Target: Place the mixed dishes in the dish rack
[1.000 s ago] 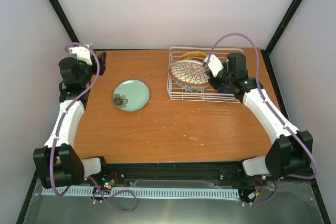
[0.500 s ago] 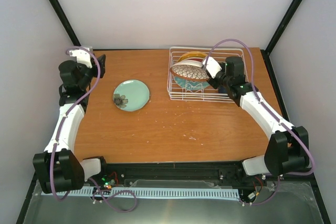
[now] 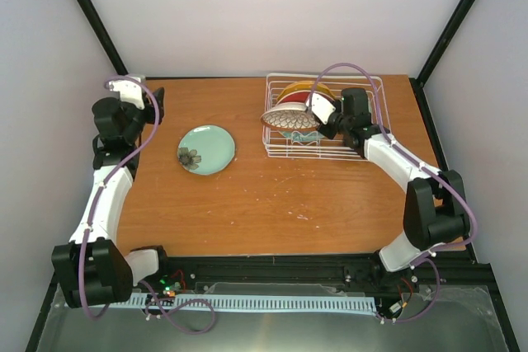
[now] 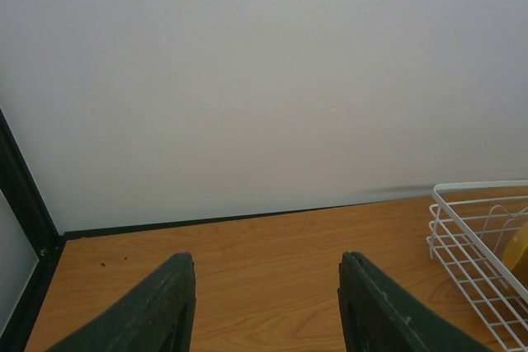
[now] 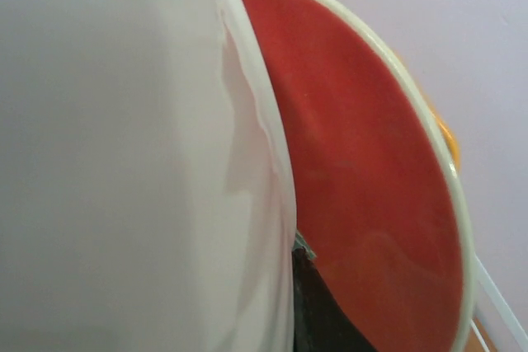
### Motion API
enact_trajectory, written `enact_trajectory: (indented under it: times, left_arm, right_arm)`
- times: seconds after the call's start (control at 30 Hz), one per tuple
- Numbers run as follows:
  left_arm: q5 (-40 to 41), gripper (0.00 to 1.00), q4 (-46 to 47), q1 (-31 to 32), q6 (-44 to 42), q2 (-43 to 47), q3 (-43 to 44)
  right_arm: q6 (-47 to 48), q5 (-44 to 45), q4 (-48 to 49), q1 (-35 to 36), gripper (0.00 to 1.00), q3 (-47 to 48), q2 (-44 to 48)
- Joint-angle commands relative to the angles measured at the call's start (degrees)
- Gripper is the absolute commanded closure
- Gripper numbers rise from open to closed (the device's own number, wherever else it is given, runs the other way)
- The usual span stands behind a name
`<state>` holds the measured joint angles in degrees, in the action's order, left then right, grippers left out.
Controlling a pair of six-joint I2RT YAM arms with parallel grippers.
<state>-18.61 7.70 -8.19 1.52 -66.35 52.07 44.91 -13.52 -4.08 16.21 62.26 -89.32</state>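
My right gripper point(image 3: 320, 114) is shut on the rim of the white floral-patterned plate point(image 3: 290, 119) and holds it tilted, nearly edge-on, over the front left of the white wire dish rack point(image 3: 361, 152). In the right wrist view its pale underside point(image 5: 124, 154) fills the left, beside the red plate point(image 5: 371, 204). The red plate point(image 3: 295, 97) and the orange-yellow plate point(image 3: 307, 86) stand upright in the rack behind it. A pale teal dish with a dark flower point(image 3: 205, 149) lies on the table. My left gripper point(image 3: 157, 100) is open and empty at the far left point(image 4: 264, 265). The mug and the green bowl are hidden.
The wooden table point(image 3: 272, 204) runs from the arms' bases to the back wall. The rack's left corner point(image 4: 474, 237) shows at the right of the left wrist view. A black frame post point(image 4: 21, 195) stands at the back left corner.
My right gripper has lowered the floral plate over the rack and tipped it further, to nearly edge-on. The left arm has barely moved.
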Motion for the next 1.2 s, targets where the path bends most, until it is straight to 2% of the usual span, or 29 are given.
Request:
enact_trajectory:
  times: [0.0, 0.5, 0.8, 1.03, 1.17]
  left_arm:
    - [1.53, 0.52, 0.89, 0.19, -2.02, 1.90, 0.21]
    - [0.17, 0.51, -1.47, 0.19, -2.38, 1.92, 1.26]
    - [0.44, 0.47, -8.29, 0.19, -2.98, 3.19, 1.63]
    - [0.74, 0.46, -16.22, 0.19, -3.05, 0.62, 5.23]
    - [1.09, 0.46, -16.49, 0.19, -2.74, 0.56, 5.38]
  right_arm:
    - [3.82, 1.30, 8.01, -1.03, 0.97, 4.15, -2.02]
    - [3.88, 3.34, 1.35, -4.52, 0.97, 3.74, -0.77]
    - [1.78, 0.85, -1.46, -4.52, 0.97, 2.78, -2.30]
    - [1.35, 0.38, -3.75, -4.52, 0.97, 2.25, -4.66]
    - [-0.06, -0.14, -4.74, -4.43, 0.97, 2.81, -6.26]
